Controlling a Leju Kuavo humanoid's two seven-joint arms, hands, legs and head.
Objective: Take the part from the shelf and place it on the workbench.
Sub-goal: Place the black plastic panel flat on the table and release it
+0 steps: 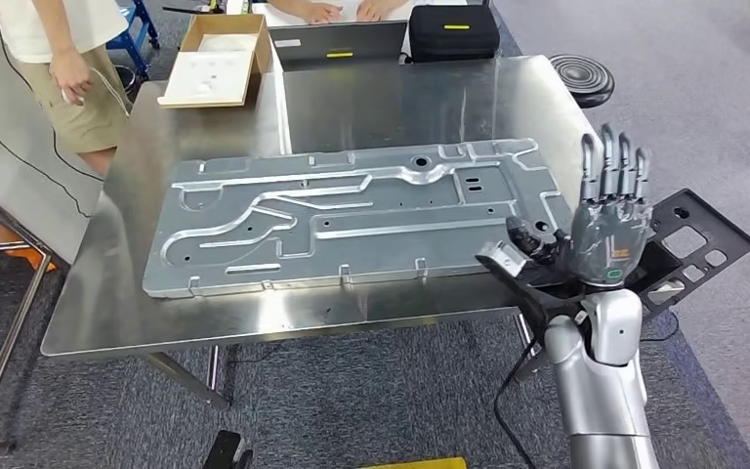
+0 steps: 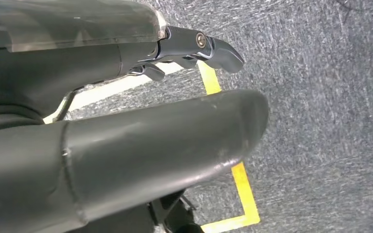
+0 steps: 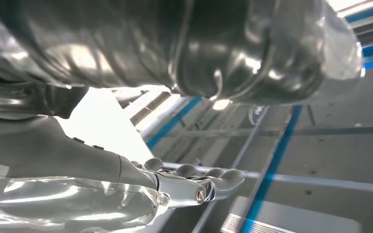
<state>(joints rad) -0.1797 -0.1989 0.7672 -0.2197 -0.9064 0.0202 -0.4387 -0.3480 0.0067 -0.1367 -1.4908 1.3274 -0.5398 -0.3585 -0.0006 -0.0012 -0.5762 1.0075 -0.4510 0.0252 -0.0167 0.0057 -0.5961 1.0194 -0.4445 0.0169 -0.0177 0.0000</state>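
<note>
The part, a large silver stamped metal panel (image 1: 352, 215) with raised channels and holes, lies flat on the steel workbench (image 1: 400, 98). My right hand (image 1: 610, 230) is raised at the bench's front right corner, just off the panel's right end. Its fingers (image 1: 613, 166) point straight up and hold nothing. In the right wrist view the right hand (image 3: 77, 155) has its fingers (image 3: 209, 182) stretched out against the ceiling. My left hand (image 2: 126, 136) hangs over grey carpet, fingers (image 2: 213, 48) loosely extended and holding nothing.
A black flat frame with cutouts (image 1: 698, 239) sticks out past the bench's right edge behind my right hand. At the far end are a cardboard box (image 1: 220, 54), a laptop (image 1: 337, 44) and a black case (image 1: 454, 34). A person (image 1: 59, 68) stands at the far left. Yellow floor tape (image 2: 243, 184) lies below.
</note>
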